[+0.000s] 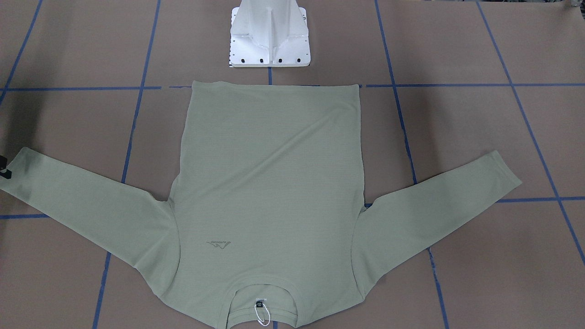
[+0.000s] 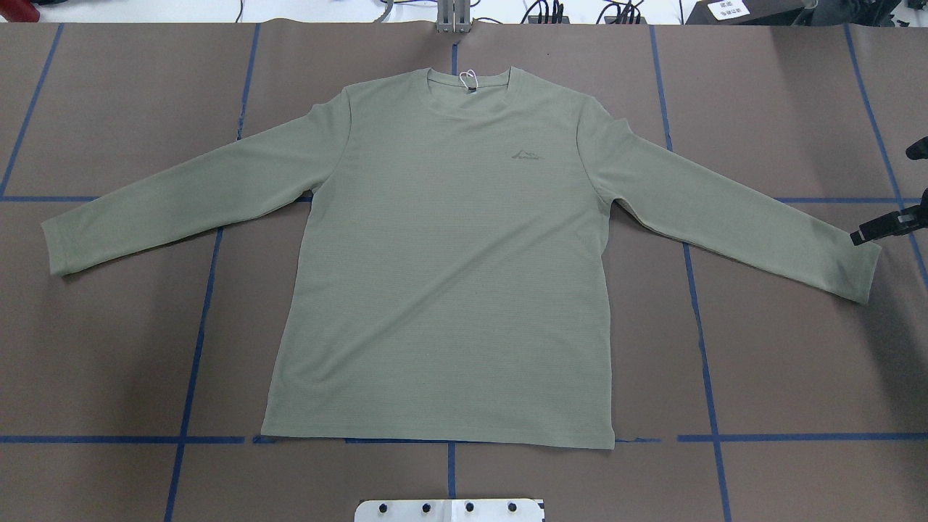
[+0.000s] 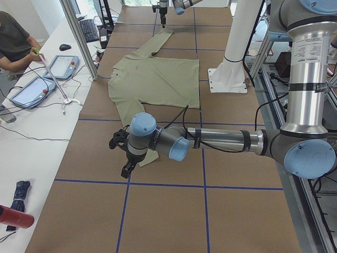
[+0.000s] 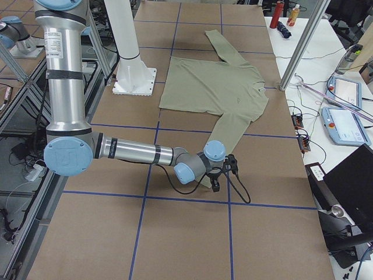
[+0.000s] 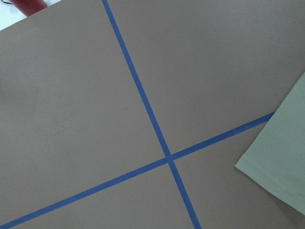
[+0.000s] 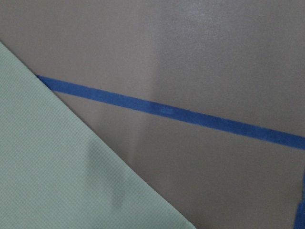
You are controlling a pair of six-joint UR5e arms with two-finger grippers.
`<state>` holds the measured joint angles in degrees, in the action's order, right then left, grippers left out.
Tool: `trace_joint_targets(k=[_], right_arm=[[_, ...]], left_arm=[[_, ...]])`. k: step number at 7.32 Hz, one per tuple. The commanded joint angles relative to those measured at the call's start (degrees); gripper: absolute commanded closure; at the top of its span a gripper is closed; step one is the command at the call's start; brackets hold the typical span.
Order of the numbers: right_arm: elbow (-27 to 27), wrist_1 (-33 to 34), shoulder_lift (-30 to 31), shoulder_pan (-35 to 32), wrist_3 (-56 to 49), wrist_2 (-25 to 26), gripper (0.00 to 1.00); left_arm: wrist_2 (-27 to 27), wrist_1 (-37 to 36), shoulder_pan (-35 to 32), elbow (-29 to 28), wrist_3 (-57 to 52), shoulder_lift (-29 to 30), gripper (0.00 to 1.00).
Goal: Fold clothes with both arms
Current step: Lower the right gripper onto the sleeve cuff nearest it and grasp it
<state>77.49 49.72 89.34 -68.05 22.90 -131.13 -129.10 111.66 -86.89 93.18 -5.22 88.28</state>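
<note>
The pale green long-sleeved shirt (image 2: 449, 261) lies flat and face up on the brown table, sleeves spread, with the neck and white tag (image 2: 467, 75) at the far edge. My right gripper (image 2: 888, 192) enters at the overhead view's right edge, its two black fingers apart, the lower fingertip (image 2: 863, 235) at the right sleeve's cuff (image 2: 859, 275). It shows small at the front view's left edge as the right gripper (image 1: 3, 167). My left gripper (image 3: 122, 155) hovers by the other cuff (image 3: 150, 157), seen only in the left side view, with its fingers apart.
The white base pedestal (image 1: 269, 36) stands just behind the shirt's hem. Blue tape lines (image 2: 699, 326) grid the table. A person (image 3: 13, 42) sits at a side bench with tablets (image 3: 62, 66); a metal post (image 3: 79, 37) rises at the table's edge.
</note>
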Motion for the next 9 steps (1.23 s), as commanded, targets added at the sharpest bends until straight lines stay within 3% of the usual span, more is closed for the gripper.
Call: trace_joint_targets(k=[1, 4, 9], right_arm=[[0.6, -1.4, 1.4, 1.0, 2.9, 0.5, 0.00], [2.9, -1.4, 4.3, 2.0, 5.1, 0.4, 0.00], [2.9, -0.9, 4.3, 4.5, 6.2, 2.7, 0.00]], left_arm=[[0.0, 0.0, 0.0, -0.2, -0.1, 0.0, 0.00], [-0.3, 0.0, 0.0, -0.3, -0.4, 0.0, 0.00], [-1.4, 0.0, 0.0, -0.3, -0.4, 0.1, 0.00]])
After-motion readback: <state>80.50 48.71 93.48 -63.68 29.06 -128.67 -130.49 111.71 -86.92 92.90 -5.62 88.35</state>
